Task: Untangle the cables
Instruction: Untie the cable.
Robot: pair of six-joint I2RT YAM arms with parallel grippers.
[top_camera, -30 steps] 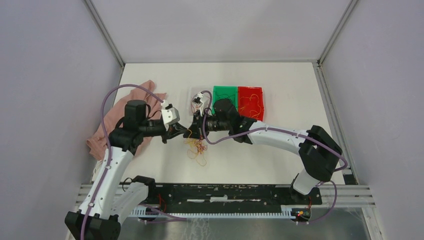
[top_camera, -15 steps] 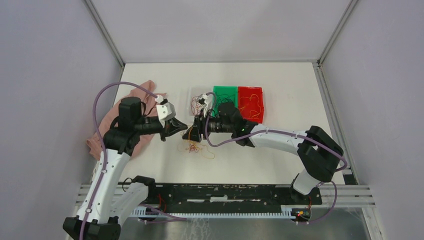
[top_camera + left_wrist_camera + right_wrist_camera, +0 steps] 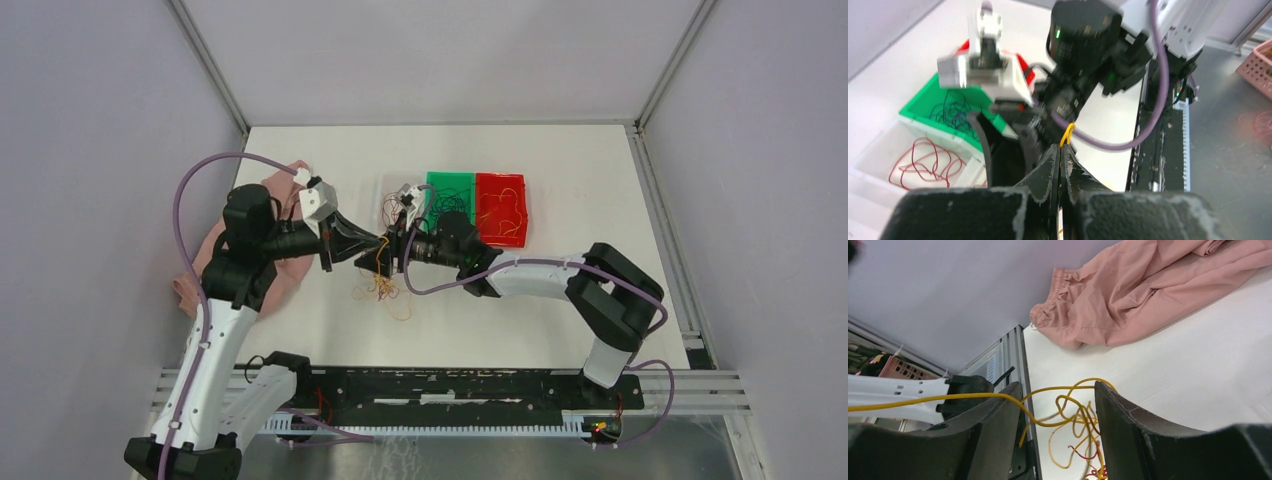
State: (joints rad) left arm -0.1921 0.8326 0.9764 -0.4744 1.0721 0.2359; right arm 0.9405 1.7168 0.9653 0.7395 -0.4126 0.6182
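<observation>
A tangle of thin yellow and red cables (image 3: 381, 288) hangs in the air below both grippers. My left gripper (image 3: 384, 243) is shut on a yellow cable (image 3: 1067, 134), whose loop sticks out just past the closed tips (image 3: 1060, 148). My right gripper (image 3: 399, 250) faces it, almost tip to tip. Its jaws stand open in the right wrist view (image 3: 1055, 390). Yellow cable strands (image 3: 1074, 410) run loosely across the gap, with red strands (image 3: 1088, 456) below them; nothing is pinched.
A green tray (image 3: 449, 180) with dark wires, a red tray (image 3: 502, 232) with yellow wires and a clear tray (image 3: 388, 186) with red wires (image 3: 918, 160) sit behind the grippers. A pink cloth (image 3: 197, 285) lies at the left. A black rail (image 3: 450, 385) runs along the near edge.
My right gripper has opened and let go of the cables. My left gripper has stayed shut and moved up with the yellow cable. The tangle has shifted slightly.
</observation>
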